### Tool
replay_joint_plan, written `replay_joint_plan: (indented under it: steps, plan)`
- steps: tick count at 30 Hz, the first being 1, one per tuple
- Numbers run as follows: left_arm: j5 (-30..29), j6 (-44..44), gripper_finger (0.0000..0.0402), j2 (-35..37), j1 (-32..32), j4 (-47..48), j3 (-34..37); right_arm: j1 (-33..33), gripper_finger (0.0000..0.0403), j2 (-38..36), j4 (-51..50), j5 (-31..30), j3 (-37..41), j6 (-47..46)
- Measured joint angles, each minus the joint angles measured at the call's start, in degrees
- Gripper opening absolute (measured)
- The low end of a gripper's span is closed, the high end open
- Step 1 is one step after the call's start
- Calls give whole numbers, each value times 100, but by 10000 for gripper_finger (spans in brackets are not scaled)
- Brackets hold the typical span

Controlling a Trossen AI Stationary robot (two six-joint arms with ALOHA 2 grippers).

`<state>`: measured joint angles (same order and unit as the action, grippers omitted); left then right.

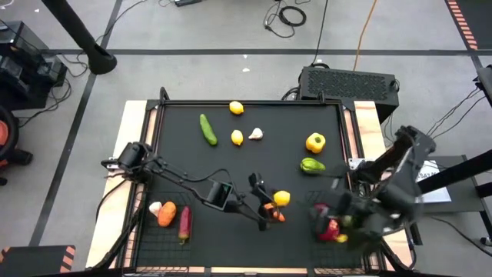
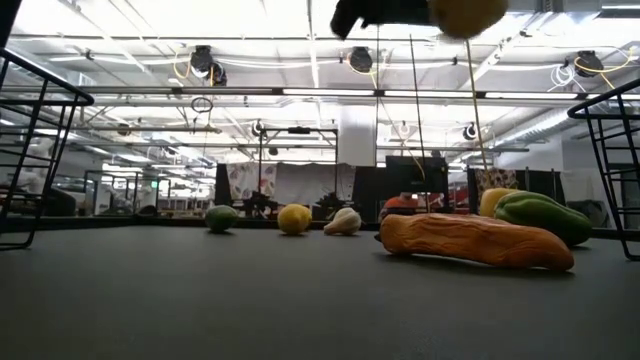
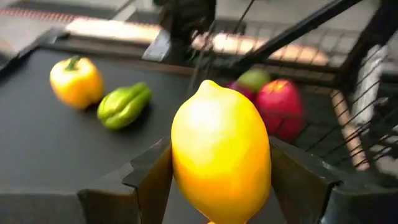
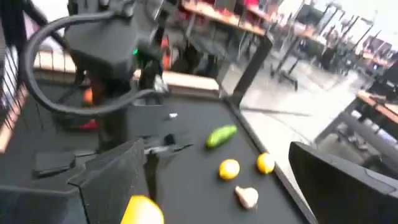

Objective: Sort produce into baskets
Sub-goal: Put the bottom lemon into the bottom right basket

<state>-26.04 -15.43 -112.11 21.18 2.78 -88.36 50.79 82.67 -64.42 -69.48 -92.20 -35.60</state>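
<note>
**Lemon held mid-table, basket drop pending**

Left gripper (image 3: 217, 180) clamped on lemon (image 3: 221, 158), lifted above carrot (image 1: 274, 215). Right gripper (image 4: 217, 186) wide open, empty, over right basket (image 1: 323, 250). Could slip from round sides. Counted: three lemons, two peppers, one cucumber (image 1: 208, 128); basket contents mixed produce.

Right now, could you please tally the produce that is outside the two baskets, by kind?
Lemons: 3, one in the left gripper
Cucumber: 1
Garlic: 1
Peppers: 2
Carrot: 1
Total: 8
</note>
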Motion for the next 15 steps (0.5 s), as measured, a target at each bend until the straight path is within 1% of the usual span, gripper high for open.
replay_joint_plan:
  steps: [1,3,6,8,10,12,15]
  plan:
    - [4,105,238,-4,31,-199,0,98,391,-99,-80,-109,0,-84]
    - [1,252,238,-62,62,-666,-3,213,391,-306,-324,-143,0,-356]
    - [-2,549,238,-206,81,-1195,-2,273,391,-520,-723,52,-9,-869]
    - [11,737,238,-361,60,-1682,-2,317,391,-570,-988,228,-9,-1123]
    - [126,982,238,-536,40,-2164,-7,359,391,-575,-1231,272,-9,-1328]
    - [250,1151,238,-785,12,-2578,-144,406,391,-577,-1410,270,-9,-1500]
    - [368,1294,238,-1221,-39,-2881,-455,449,391,-571,-1467,212,-9,-1614]
